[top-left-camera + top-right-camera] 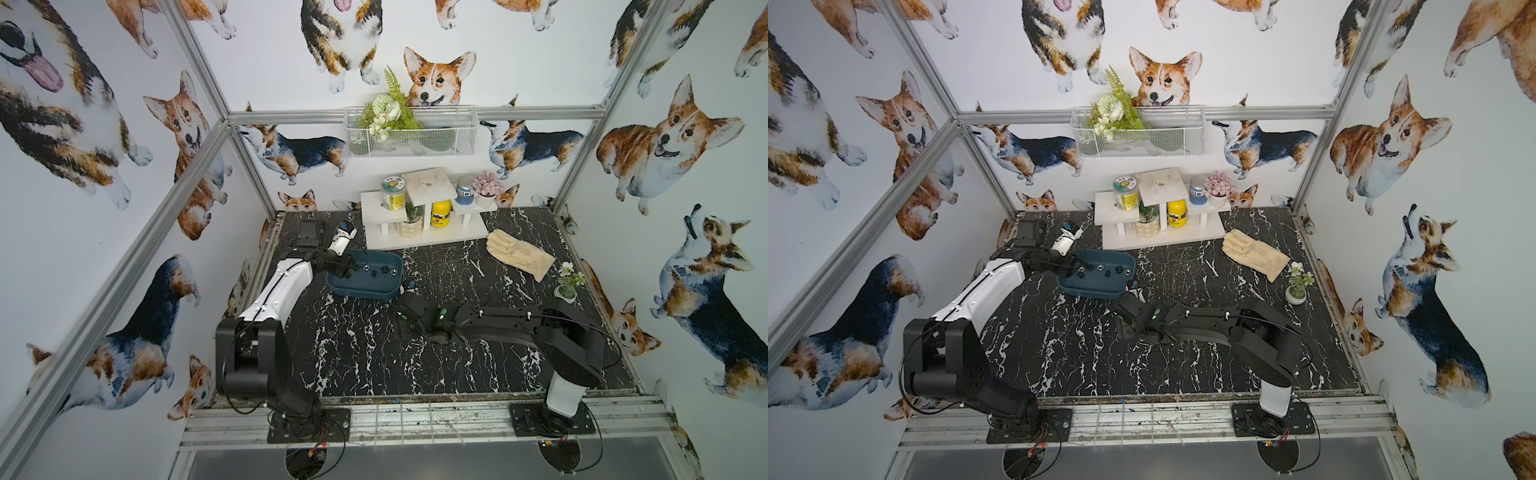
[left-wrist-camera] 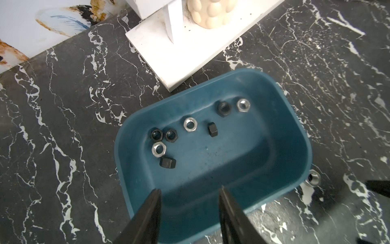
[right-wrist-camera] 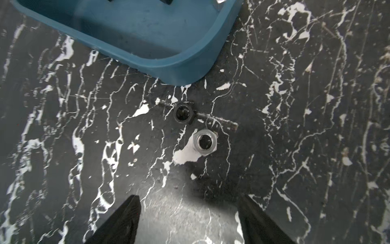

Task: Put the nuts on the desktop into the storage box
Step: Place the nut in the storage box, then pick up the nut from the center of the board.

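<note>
While L fingers (image 2: 147,215) and R fingers (image 3: 122,221) gape empty, 2 nuts (image 3: 204,142) dot marbled desktop (image 3: 316,147)

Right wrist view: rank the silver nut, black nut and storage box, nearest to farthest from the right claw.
1. Silver nut, directly ahead of the right claw.
2. Black nut, just beyond it.
3. Storage box, farthest, past both nuts.

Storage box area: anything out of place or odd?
A black nut and a silver nut lie flat on the desktop, just outside a corner of the storage box, not touching each other. Otherwise nothing looks spilled, askew or damaged.
</note>
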Controlling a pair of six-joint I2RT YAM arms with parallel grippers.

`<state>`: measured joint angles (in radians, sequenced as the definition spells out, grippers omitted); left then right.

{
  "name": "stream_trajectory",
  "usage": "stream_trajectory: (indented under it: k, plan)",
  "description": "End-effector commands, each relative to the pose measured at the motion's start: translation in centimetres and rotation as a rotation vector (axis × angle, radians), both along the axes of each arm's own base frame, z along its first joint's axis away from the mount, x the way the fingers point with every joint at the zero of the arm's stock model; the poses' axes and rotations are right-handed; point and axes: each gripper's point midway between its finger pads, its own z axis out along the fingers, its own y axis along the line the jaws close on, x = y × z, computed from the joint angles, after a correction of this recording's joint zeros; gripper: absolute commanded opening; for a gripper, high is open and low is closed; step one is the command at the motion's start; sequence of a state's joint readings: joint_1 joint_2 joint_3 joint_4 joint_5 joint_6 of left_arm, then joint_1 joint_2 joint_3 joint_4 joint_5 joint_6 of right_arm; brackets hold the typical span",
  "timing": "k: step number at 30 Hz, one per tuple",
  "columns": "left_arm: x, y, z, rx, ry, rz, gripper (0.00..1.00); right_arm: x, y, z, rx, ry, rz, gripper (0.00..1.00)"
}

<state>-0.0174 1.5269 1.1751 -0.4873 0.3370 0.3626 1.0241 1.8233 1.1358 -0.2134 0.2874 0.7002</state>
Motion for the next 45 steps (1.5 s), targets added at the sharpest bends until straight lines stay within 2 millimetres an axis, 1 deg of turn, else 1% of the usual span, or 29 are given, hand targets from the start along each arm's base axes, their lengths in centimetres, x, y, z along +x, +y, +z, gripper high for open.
stream_trajectory:
  k: [1,3,6,8,9,11,19,21,23,25,26,30,32,34,35,37,39,42,44,45]
  plan:
    - [-2.0,-0.4,0.3,-0.037,0.016,-0.059,0.51,0.9,-0.9,-1.3,-0.101,-0.012,-0.01,0.75]
    - [-3.2,-0.4,0.3,-0.053,0.025,-0.076,0.51,1.3,-0.8,-2.0,-0.118,-0.01,-0.013,0.73]
    - [-5.0,-0.7,0.3,-0.089,0.031,-0.105,0.53,2.1,-0.8,-2.9,-0.136,-0.006,-0.028,0.67]
    - [-6.0,-0.9,0.2,-0.1,0.026,-0.12,0.55,2.5,-0.8,-3.3,-0.134,0.002,-0.037,0.64]
    - [-6.5,-1.0,0.1,-0.103,0.021,-0.131,0.57,2.8,-0.8,-3.5,-0.132,0.004,-0.045,0.6]
    - [-7.2,-1.1,-0.1,-0.099,0.016,-0.143,0.59,3.1,-0.7,-3.7,-0.129,0.002,-0.048,0.57]
    - [-8.9,-1.1,-0.9,-0.069,0.014,-0.184,0.59,3.5,-0.5,-4.6,-0.143,0.002,-0.055,0.49]
    - [-9.3,-1.4,-0.9,-0.078,0.01,-0.2,0.6,3.5,-0.5,-4.7,-0.139,0.001,-0.058,0.42]
    - [-9.5,-1.6,-0.8,-0.084,0.001,-0.211,0.6,3.5,-0.7,-4.7,-0.141,-0.003,-0.066,0.4]
    - [-9.8,-1.8,-0.7,-0.092,-0.006,-0.231,0.6,3.6,-0.8,-4.5,-0.142,-0.009,-0.07,0.35]
    - [-10.0,-2.1,-0.6,-0.098,-0.013,-0.247,0.6,3.6,-0.8,-4.4,-0.141,-0.01,-0.071,0.31]
    - [-10.8,-3.0,-0.1,-0.129,-0.028,-0.317,0.61,3.6,-0.9,-3.4,-0.108,-0.003,-0.088,0.28]
    - [-11.1,-3.8,0.4,-0.164,-0.042,-0.363,0.65,3.4,-0.9,-2.6,-0.069,0.013,-0.091,0.27]
    - [-11.6,-4.9,1.1,-0.205,-0.067,-0.426,0.69,3.1,-0.8,-1.4,-0.004,0.032,-0.085,0.24]
    - [-11.8,-5.8,1.6,-0.225,-0.085,-0.469,0.7,2.9,-0.9,-0.9,0.035,0.048,-0.079,0.24]
    - [-12.5,-7.6,2.3,-0.256,-0.128,-0.566,0.74,2.4,-1.1,0.7,0.124,0.069,-0.069,0.24]
    - [-13.6,-9.5,3.1,-0.278,-0.185,-0.682,0.78,2.0,-1.9,2.1,0.211,0.088,-0.073,0.24]
    - [-14.7,-11.6,3.6,-0.306,-0.259,-0.818,0.84,1.2,-3.3,4.0,0.327,0.115,-0.079,0.23]
    - [-14.6,-12.9,3.8,-0.333,-0.263,-0.864,0.84,0.7,-4.3,5.2,0.393,0.124,-0.087,0.23]
    - [-14.5,-13.6,3.6,-0.334,-0.261,-0.887,0.84,0.4,-4.8,5.8,0.43,0.13,-0.089,0.22]
